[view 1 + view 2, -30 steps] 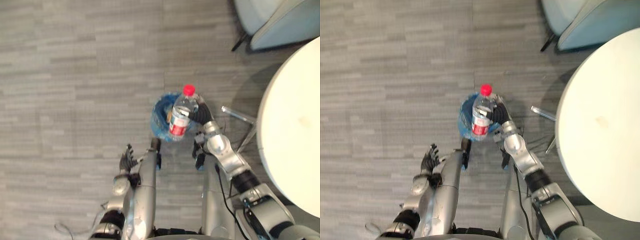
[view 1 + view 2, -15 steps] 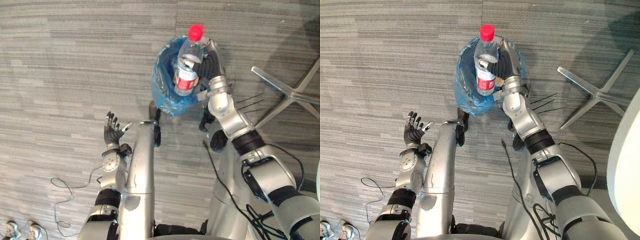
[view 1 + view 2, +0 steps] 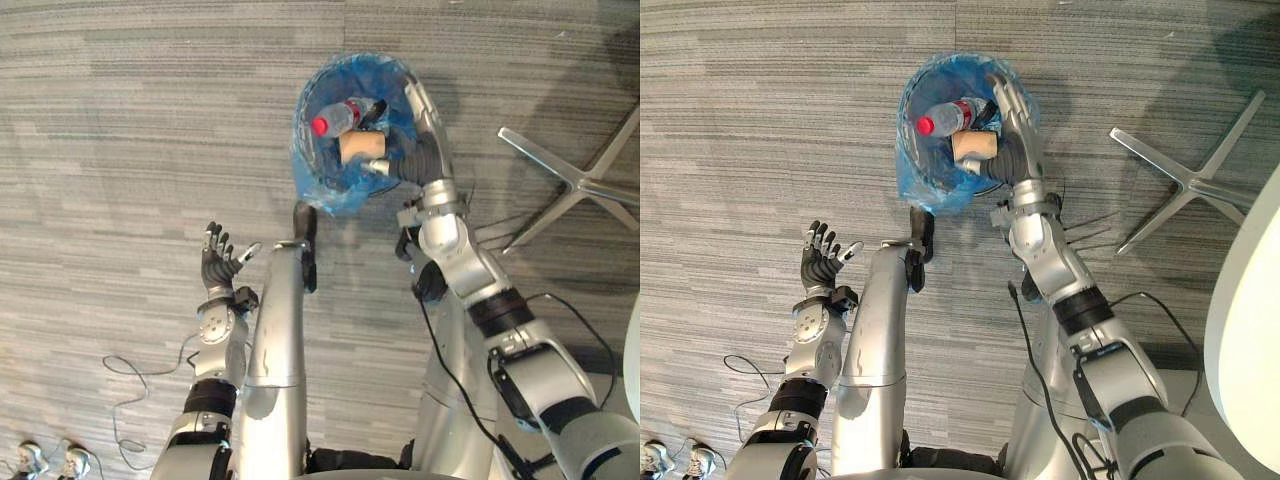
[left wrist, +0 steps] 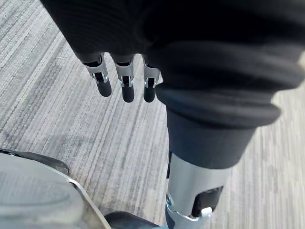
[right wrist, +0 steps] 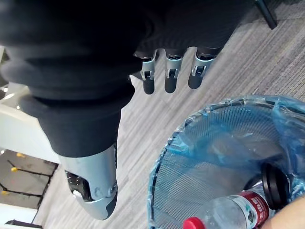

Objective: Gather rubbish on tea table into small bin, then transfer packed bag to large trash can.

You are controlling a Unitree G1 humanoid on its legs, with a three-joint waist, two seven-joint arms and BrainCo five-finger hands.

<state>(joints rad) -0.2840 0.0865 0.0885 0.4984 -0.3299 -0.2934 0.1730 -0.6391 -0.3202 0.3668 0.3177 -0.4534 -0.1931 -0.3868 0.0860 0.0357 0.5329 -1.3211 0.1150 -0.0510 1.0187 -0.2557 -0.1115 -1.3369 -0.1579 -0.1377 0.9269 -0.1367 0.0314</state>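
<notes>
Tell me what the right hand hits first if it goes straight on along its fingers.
Probably the floor beyond the small bin: the right hand, fingers straight, points over the blue bag's rim, though it might graze it; depth is unclear.

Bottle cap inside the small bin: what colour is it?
Red. The cap of the bottle shows best in the left eye view.

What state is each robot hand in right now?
Left robot hand: open, fingers spread, holding nothing.
Right robot hand: open, fingers straight above the small bin; bottle lies inside.
</notes>
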